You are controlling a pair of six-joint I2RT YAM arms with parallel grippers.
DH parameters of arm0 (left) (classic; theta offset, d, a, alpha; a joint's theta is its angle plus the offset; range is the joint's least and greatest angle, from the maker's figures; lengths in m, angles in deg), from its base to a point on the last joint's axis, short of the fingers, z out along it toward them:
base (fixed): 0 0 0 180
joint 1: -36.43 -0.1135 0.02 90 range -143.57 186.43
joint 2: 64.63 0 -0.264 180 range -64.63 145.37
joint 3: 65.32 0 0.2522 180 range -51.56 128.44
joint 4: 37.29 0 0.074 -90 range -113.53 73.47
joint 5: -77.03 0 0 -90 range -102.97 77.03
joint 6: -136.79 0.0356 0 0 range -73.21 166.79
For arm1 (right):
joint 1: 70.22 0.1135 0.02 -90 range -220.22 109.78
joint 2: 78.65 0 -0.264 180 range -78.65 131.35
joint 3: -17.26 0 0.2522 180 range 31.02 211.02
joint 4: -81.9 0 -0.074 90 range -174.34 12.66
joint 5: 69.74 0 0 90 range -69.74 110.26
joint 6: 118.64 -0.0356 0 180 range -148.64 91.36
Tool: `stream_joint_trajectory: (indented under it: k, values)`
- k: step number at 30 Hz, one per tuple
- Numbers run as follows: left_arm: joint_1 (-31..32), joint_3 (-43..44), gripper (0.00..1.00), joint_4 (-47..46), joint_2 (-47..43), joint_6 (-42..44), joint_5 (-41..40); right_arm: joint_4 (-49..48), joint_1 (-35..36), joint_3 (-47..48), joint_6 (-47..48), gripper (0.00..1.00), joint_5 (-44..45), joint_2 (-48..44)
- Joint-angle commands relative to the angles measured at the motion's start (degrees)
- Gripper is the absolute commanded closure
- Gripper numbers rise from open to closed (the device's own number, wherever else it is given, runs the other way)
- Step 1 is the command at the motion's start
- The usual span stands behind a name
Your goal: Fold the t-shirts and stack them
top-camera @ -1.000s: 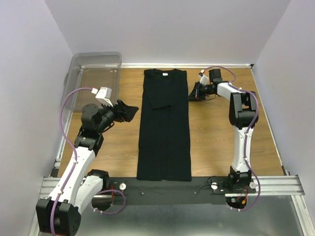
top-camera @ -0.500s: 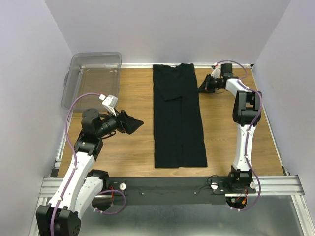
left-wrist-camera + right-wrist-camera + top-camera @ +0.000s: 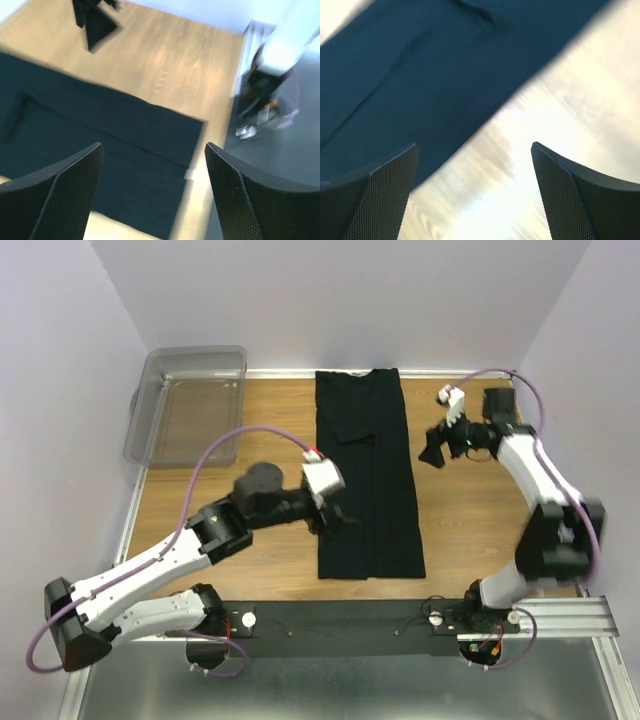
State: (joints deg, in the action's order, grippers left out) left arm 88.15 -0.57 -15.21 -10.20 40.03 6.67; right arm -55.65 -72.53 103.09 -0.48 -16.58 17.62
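Well below the wide-open, empty left gripper [image 3: 337,521], its arm stretched high and forward, lies the near left edge of the long folded t-shirt [image 3: 365,460], while the right gripper [image 3: 432,450], equally wide and empty, hovers beside its right edge, elbow bent.

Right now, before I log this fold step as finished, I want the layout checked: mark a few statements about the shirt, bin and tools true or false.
1. The t-shirt lies on the table, folded into a long narrow strip. True.
2. The right tool grips the shirt. False: it is open beside the shirt's right edge, holding nothing.
3. The left tool is open high above the shirt's left edge. True.
4. The shirt lies in the clear bin. False: the bin stands at the far left corner, apart from it.
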Motion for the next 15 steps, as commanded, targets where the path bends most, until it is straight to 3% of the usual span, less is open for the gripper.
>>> stream_joint_trajectory:
  k: [1, 2, 3, 5, 8, 11, 15]
  values:
    - [9.78, -2.54, 0.08, -0.93, 3.04, 31.82, -16.73, 0.23, 0.11, -18.82, 31.39, 0.00, -13.14, -19.94]
    - [11.02, -3.68, 0.06, -1.54, 3.57, 35.82, -18.48, 1.79, 0.11, -21.42, 36.30, 0.00, -15.95, -26.59]
    - [12.25, -5.87, 0.02, -2.42, 4.79, 38.03, -18.58, 13.30, 1.33, -22.84, 55.32, 0.00, -19.46, -28.66]
    - [12.43, -8.69, 0.01, -4.09, 6.38, 42.52, -19.11, 23.31, 5.44, -26.01, 66.28, 0.01, -17.75, -31.31]
    - [18.30, -15.02, 0.02, -8.04, 7.70, 46.22, -24.11, 22.82, 18.96, -30.23, 58.36, 0.07, -10.12, -37.09]
    - [23.32, -18.81, 0.07, -11.13, 9.45, 43.95, -25.69, 19.23, 26.18, -33.82, 51.75, 0.09, -5.19, -40.10]
    - [26.14, -19.87, 0.21, -12.44, 14.46, 39.82, -27.28, 17.02, 31.48, -36.12, 46.03, 0.14, 1.84, -40.28]
